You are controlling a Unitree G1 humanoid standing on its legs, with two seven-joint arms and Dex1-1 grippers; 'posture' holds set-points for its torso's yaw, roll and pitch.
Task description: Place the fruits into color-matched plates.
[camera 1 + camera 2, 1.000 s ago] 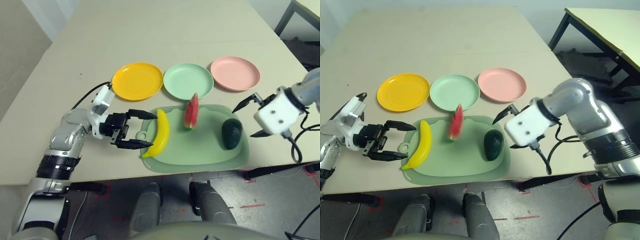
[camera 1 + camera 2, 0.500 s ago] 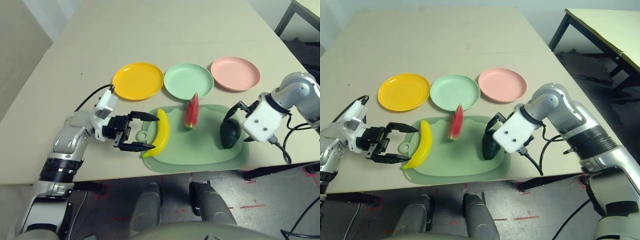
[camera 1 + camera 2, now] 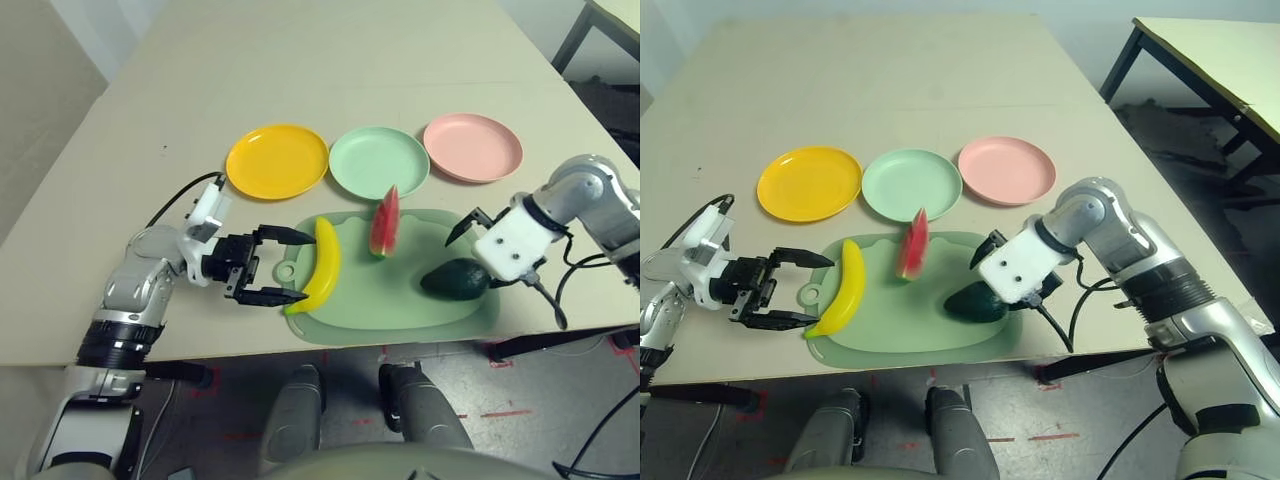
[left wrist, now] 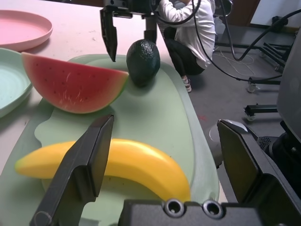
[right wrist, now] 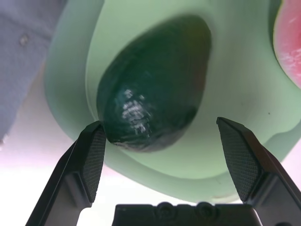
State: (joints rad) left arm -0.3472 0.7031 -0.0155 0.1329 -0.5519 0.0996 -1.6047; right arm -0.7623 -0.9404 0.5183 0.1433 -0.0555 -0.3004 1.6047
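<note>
Overhead, from the head camera, three plates sat in a row on the surface [image 3: 120,150]: the yellow plate [image 3: 277,161], the green plate [image 3: 379,161] and the pink plate [image 3: 473,147], all bare. Just in front of them lay the pale green mat [image 3: 400,300], carrying the banana [image 3: 322,264] at its left end, the watermelon wedge [image 3: 385,221] standing on its rind near the middle, and the avocado [image 3: 455,279] lying on its side at the right end. The left end effector [image 3: 283,266] had its fingers spread wide on either side of the banana's left edge, not closed on it. The right end effector [image 3: 985,258] hung at the avocado, fingers apart. Through the left wrist camera, the banana [image 4: 117,162] lay between the parted fingers [image 4: 89,162], with the watermelon wedge [image 4: 75,84] and avocado [image 4: 143,61] beyond, and a crouching person [image 4: 188,28] in the background. Through the right wrist camera, the avocado [image 5: 155,84] lay on the mat [image 5: 235,94] between the open fingers [image 5: 91,157], one fingertip touching or nearly touching its side.
</note>
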